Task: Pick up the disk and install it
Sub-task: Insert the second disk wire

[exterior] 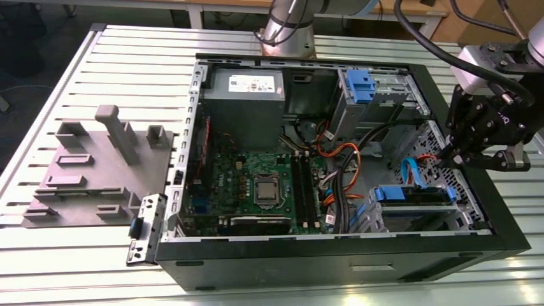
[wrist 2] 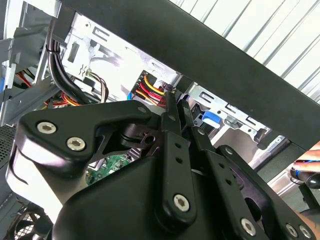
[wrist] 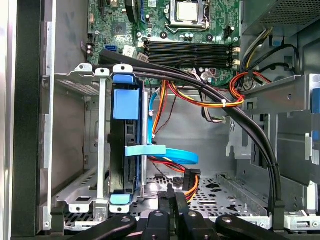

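The gripper (exterior: pixel 450 162) is hovering over the exterior view's right side of the open computer case (exterior: pixel 340 258), and in both wrist views its jaws are sitting pressed together with nothing between them. The disk (wrist: pixel 121 160) is standing on edge in the drive cage (wrist: pixel 75 80) down in the case's corner, its blue rails showing at the cage rim, and in the exterior view the disk (exterior: pixel 413 197) is lying just below and inward of the gripper, not touching it. By my reading, the disk is already in its slot and the work is now about seating it fully. To do that well, any pressing should be going straight down the line of the cage slots, on the blue rail ends rather than on the disk's bare face, so both rails are travelling evenly and neither is cocking. The crowding is the thing to be watching: the blue ribbon cable (wrist: pixel 175 152) is curling right beside the disk, the power plug with red and yellow wires (wrist: pixel 190 179) is sitting close to the gripper (wrist: pixel 175 194), and the black cable bundle (wrist: pixel 240 125) is draping across the bay. Staying between cage wall and cables is looking like the safe lane. The bench (exterior: pixel 51 255) is carrying the case.
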`<state>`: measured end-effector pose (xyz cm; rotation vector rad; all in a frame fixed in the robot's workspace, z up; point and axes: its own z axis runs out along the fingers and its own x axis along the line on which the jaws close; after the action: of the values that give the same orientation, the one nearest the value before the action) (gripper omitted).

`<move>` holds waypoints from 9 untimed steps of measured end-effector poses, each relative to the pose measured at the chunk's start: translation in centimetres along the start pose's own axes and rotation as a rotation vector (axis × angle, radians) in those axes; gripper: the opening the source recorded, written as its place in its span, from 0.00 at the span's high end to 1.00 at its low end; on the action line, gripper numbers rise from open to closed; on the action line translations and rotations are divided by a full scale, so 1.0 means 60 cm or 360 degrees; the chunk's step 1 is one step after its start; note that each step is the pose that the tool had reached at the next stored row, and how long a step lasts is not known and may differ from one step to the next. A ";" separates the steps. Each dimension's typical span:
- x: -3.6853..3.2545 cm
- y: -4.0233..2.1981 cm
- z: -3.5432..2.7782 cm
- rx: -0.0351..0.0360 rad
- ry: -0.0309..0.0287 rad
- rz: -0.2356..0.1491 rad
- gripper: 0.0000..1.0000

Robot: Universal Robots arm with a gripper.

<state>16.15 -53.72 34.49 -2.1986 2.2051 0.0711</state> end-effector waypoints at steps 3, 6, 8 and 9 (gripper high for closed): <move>0.000 0.003 0.000 0.0001 0.00000 0.0000 0.84; 0.000 0.013 0.000 0.0003 0.00003 0.0000 0.84; 0.001 0.018 0.001 0.0004 0.00001 0.0000 0.84; 0.002 0.020 0.000 0.0004 0.00004 0.0000 0.84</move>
<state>14.95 -53.82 34.47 -2.1974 2.2039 0.0678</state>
